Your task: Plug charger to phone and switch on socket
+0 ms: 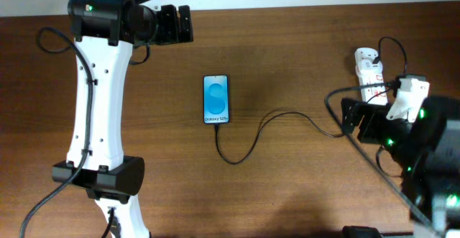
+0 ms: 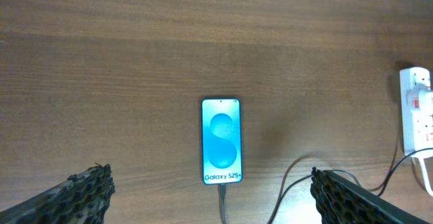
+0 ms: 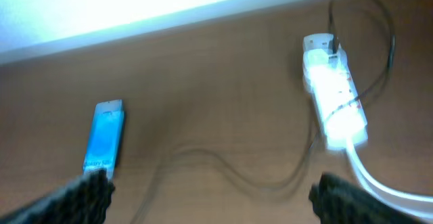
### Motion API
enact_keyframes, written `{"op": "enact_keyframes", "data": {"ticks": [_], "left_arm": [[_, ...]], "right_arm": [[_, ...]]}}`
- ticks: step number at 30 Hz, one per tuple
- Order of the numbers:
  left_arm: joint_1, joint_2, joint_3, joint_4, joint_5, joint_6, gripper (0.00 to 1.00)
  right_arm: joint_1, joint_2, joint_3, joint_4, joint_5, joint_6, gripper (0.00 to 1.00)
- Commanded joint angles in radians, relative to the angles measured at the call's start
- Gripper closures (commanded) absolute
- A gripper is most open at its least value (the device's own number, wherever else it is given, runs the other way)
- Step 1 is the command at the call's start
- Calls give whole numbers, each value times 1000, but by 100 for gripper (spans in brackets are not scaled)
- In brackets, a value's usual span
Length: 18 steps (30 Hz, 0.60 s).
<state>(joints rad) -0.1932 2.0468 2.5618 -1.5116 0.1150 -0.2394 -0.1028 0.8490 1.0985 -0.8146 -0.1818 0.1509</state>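
Left gripper (image 1: 183,24) first: in its wrist cam both fingers (image 2: 81,193) sit at the bottom corners, spread wide with nothing between them, and they're looking down at the phone (image 2: 221,141) from above it. From overhead, that gripper hangs up and to the left of the phone, well apart from it, near the back edge of the table (image 1: 287,44). The right gripper (image 1: 347,116) is the same deal. Its fingers (image 3: 84,193) are spread at the bottom corners of its own cam, holding nothing, and it's way off to the right of the phone, just beside the socket (image 1: 370,69). The phone lies flat, screen up and lit blue, with the "Galaxy S25+" strip at the near end. The charger (image 1: 248,148) meets the phone's near short edge, and the tip looks seated there, tbh. From there the cable loops down past the phone, swings back up to the right and runs off toward the socket, passing under the right gripper. The socket is far right of the phone, long side pointing front to back. Its thick white cord (image 3: 379,183) comes off its near end. The right wrist cam is blurry and blown out on the socket, so I can't tell how the switches are set.
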Motion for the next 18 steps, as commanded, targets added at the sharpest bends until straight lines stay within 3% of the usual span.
{"op": "enact_keyframes", "data": {"ticks": [1, 3, 5, 8, 12, 18], "left_arm": [[6, -16, 1, 1, -8, 9, 1], [6, -16, 1, 1, -8, 9, 1], [6, -16, 1, 1, -8, 9, 1], [6, -16, 1, 1, -8, 9, 1], [6, -16, 1, 1, -8, 9, 1], [6, -16, 1, 1, -8, 9, 1]], "right_arm": [[5, -264, -340, 318, 14, -16, 2], [5, -476, -630, 634, 14, -16, 2], [5, -626, -805, 746, 20, -16, 2], [56, -766, -948, 786, 168, -15, 2], [77, -846, -1085, 800, 194, -14, 2], [77, -840, -1093, 734, 187, -12, 2]]}}
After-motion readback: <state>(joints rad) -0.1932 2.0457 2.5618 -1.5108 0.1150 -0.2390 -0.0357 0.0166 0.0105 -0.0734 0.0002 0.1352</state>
